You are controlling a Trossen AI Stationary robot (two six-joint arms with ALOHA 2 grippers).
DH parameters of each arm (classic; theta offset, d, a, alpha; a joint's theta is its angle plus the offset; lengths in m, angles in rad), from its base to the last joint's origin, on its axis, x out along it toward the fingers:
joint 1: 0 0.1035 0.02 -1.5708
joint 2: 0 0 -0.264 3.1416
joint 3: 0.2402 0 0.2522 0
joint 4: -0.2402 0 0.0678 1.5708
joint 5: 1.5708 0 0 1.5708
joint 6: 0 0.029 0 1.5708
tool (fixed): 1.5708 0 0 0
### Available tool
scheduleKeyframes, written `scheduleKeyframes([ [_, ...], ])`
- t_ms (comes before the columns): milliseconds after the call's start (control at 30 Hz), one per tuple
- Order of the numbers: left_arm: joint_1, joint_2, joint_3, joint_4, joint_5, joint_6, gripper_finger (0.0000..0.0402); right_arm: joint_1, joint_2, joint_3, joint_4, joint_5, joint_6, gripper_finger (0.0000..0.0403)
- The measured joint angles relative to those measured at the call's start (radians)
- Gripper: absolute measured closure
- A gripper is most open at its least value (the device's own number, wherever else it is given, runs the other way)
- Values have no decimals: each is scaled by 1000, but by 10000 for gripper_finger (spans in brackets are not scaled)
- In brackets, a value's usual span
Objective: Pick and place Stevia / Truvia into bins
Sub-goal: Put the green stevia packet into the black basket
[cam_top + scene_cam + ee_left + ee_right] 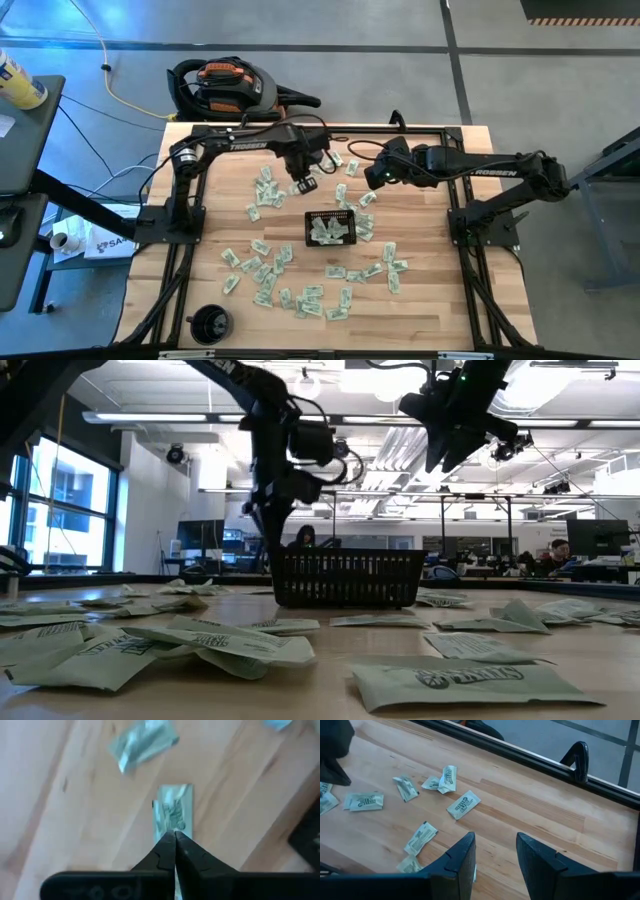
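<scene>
Wooden surface point(420, 300), strewn with dozens of pale green and white Stevia sachets point(262, 272), most of them spread around the black mesh tray point(331, 228) near the middle. Inside that tray, a few sachets already lying flat. Left gripper point(303, 185) just beyond the tray's far left corner, fingers pressed together on nothing, above one sachet lying on the wood in the left wrist view. In the low view, the same gripper point(272, 530) hanging just left of the tray point(348, 578), tips down near its rim. Right gripper point(371, 180) beyond the tray's far right corner, raised well above it in the low view, fingers point(462, 857) spread apart with nothing between them. More sachets lying between that gripper and the tray. Round black cup-like object point(210, 323) well off from the tray, at the near left corner of the surface.
</scene>
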Motion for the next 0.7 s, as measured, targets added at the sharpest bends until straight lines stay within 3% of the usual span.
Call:
scheduleKeyframes([
  [233, -7, -1, -14, 16, 73, 43, 366, 0, 0, 0, -1, 0, -17, 269],
  [567, -34, 0, -66, 189, 42, 107, 187, 0, 0, 0, -8, -8, -25, 269],
  [700, -28, 8, -70, 205, 32, 108, 151, 0, 0, 0, -8, -31, -24, 269],
])
